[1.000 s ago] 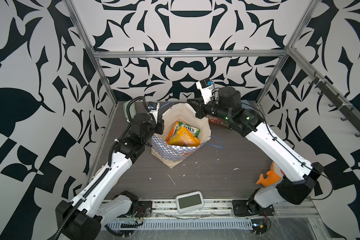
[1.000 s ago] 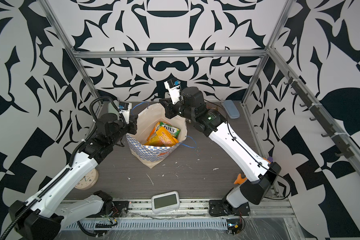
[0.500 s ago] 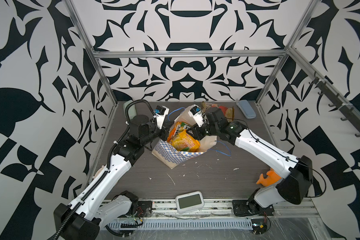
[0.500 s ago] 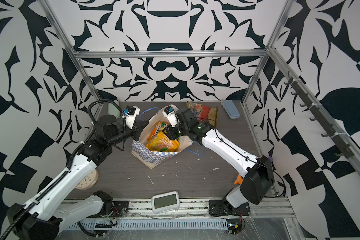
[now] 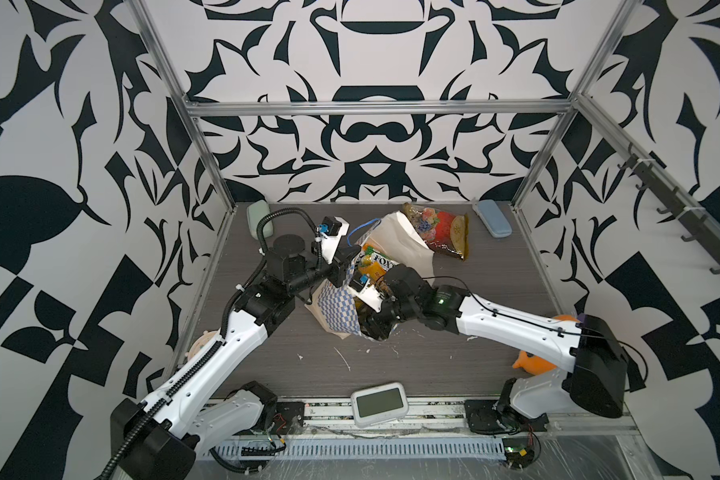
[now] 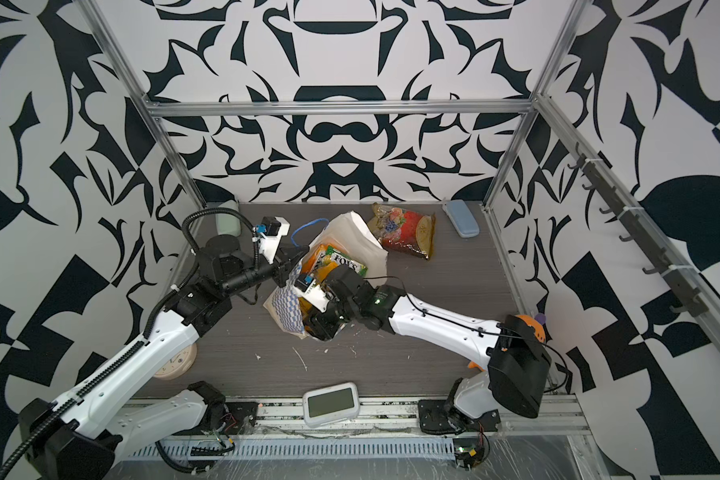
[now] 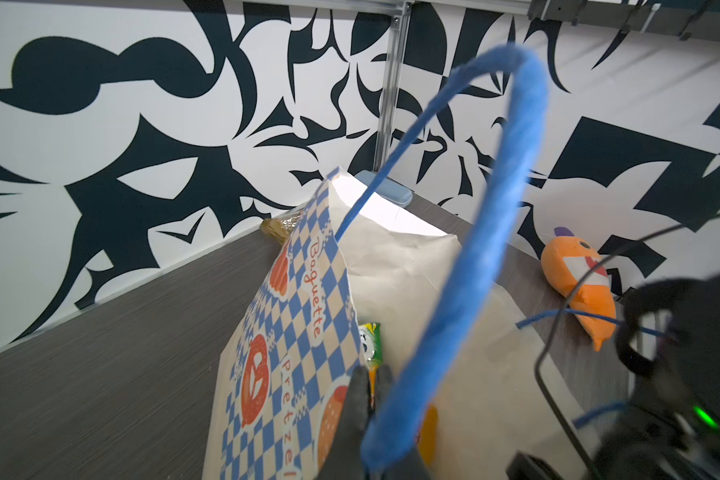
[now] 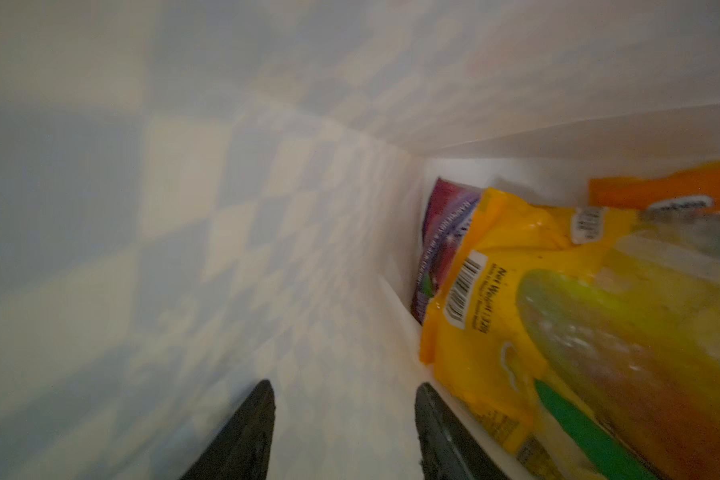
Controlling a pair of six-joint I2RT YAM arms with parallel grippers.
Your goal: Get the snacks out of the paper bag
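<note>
Enclosing dk woodgrain tabletop (image 5: 412, 374) w/ paper bag (image 5: 335, 307): b&w walls (image 5: 375, 137).

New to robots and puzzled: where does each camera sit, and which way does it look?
Top views: a pair overhead, looking down at the table and paper bag; left arm and right arm show.
Left wrist: on the left arm, facing the left pincer clamping the bag's handle.
Right wrist: peering inside the bag, open right pincer beside a yellow packet.
Shared: the bag.
</note>
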